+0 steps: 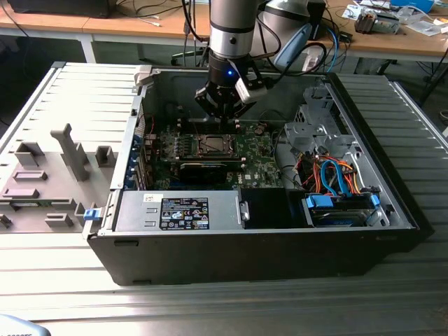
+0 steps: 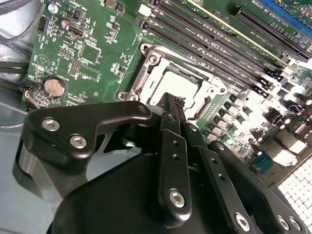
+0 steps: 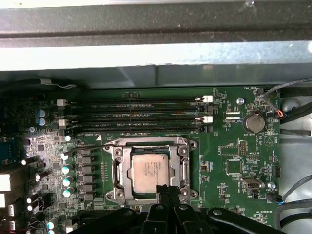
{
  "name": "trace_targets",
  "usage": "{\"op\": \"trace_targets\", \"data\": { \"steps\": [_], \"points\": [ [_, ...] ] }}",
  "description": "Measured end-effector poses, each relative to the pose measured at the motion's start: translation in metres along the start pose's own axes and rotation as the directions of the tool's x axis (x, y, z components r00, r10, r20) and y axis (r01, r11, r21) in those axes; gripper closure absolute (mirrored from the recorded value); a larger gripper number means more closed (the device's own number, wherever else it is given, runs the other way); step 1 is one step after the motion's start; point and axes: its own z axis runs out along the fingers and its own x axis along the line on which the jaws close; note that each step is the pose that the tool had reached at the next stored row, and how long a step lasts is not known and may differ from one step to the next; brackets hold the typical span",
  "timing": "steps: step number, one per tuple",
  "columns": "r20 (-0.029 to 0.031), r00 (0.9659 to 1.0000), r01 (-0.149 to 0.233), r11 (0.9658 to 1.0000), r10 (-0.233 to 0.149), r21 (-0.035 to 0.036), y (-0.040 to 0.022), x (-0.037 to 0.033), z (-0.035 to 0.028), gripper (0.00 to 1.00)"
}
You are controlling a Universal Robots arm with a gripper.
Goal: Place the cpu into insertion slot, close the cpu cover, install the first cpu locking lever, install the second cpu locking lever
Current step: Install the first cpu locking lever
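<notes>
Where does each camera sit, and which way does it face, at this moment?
Exterior view: off the arm, above the open black computer case, looking down into it; the grey arm and black gripper show.
Second wrist view: on the arm behind the gripper, looking along its shut fingers at the silvery-grey square cpu.
First wrist view: on the arm, facing the green motherboard; the gripper shows.
Shared: both wrist views show the cpu within the silvery metal cpu cover, and a round coin battery.

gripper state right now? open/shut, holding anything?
Gripper: shut, fingertips together at the edge of the cpu cover, which lies down around the cpu; they pinch nothing.
</notes>
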Motion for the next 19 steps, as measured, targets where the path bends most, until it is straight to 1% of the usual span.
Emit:
{"op": "trace_targets", "data": {
  "steps": [19],
  "points": [
    [0.0020, 0.9994, 0.034, 0.9994, -0.034, 0.0000, 0.0000, 0.0000, 0.0000, 0.89]
  ]
}}
